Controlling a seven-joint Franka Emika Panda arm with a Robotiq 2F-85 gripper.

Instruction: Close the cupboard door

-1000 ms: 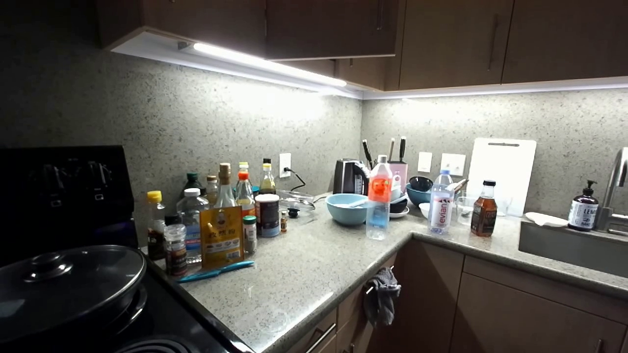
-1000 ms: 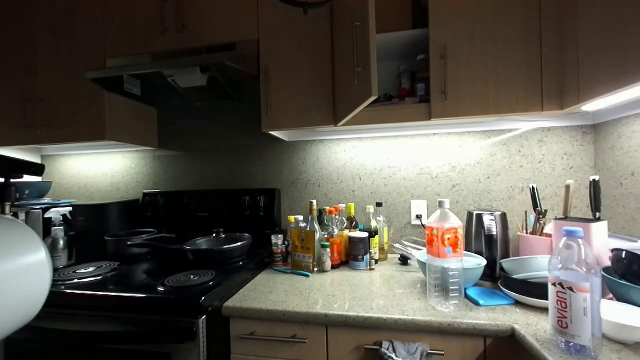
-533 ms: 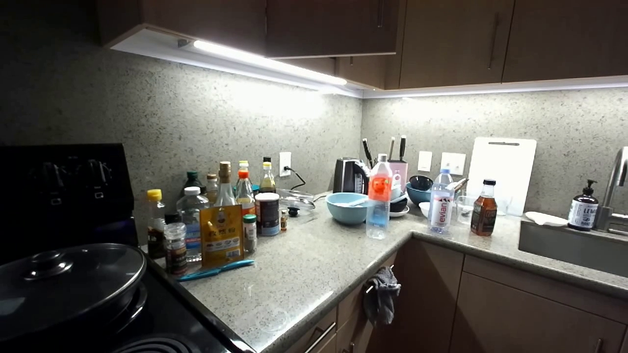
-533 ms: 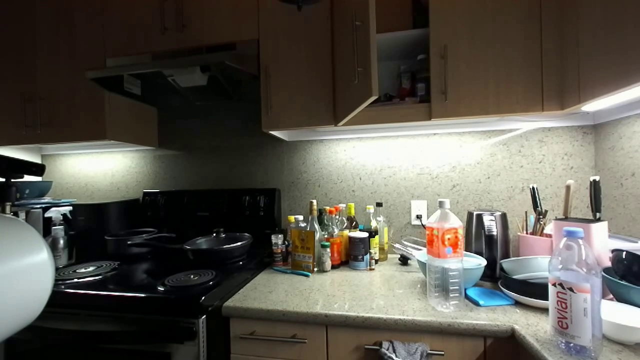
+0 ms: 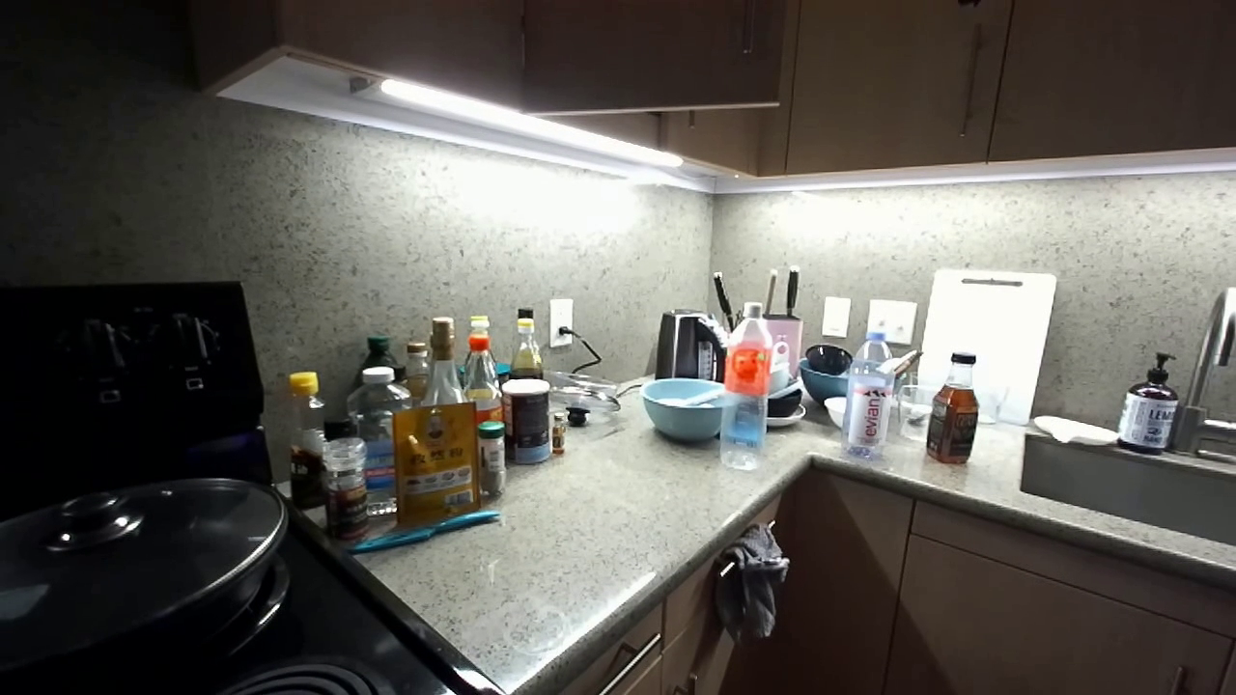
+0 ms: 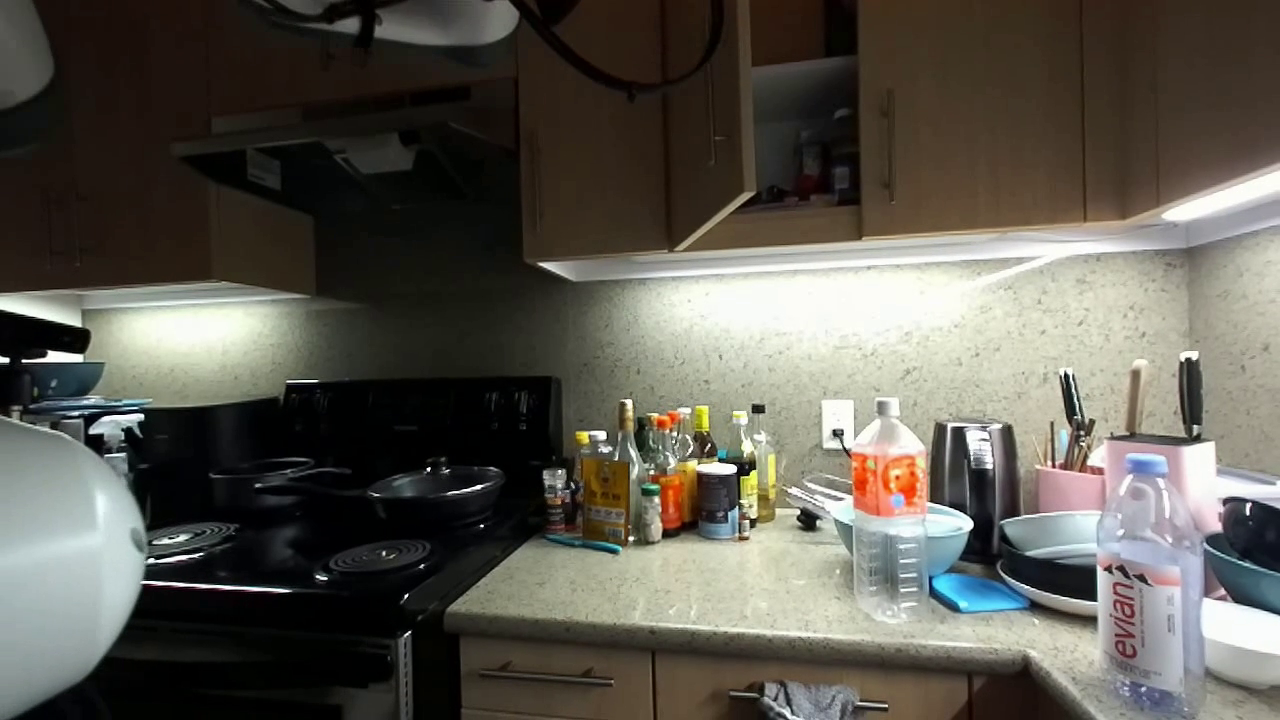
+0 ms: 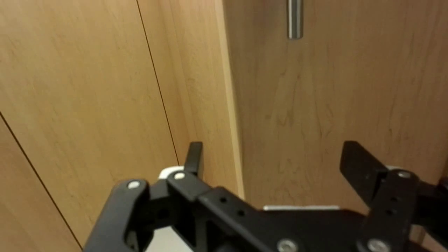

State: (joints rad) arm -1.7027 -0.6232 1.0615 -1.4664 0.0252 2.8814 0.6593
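Open cupboard door (image 6: 690,160) awaits a push

Nearest the wrist camera, an end effector (image 7: 273,150) holds its fingers (image 7: 361,169) well apart, gripping nothing; whether either touches wood cannot be told. Just beyond stands a wooden panel, apparently that same door, its handle (image 7: 295,19), a slim metal bar, near the free edge. A looping cable (image 6: 632,91) crosses in front of the door in an exterior view. In that exterior view the door hangs above the desk (image 6: 700,590), its free edge swung to the near side, its hinges seemingly on the left.

The panel should prove stiff and sturdy, with some weight but an easy swing; its smooth face may let fingertips skid. The handle could be pinched, yet a firm push looks simpler: on the outer face beside the handle, well apart from the hinges, driving the edge far and to the right. Pressing close to the hinges would likely take more force. Farther back, to the right of the door, dim containers (image 6: 843,165) stand inside the cupboard (image 6: 795,105), likely out of its path.
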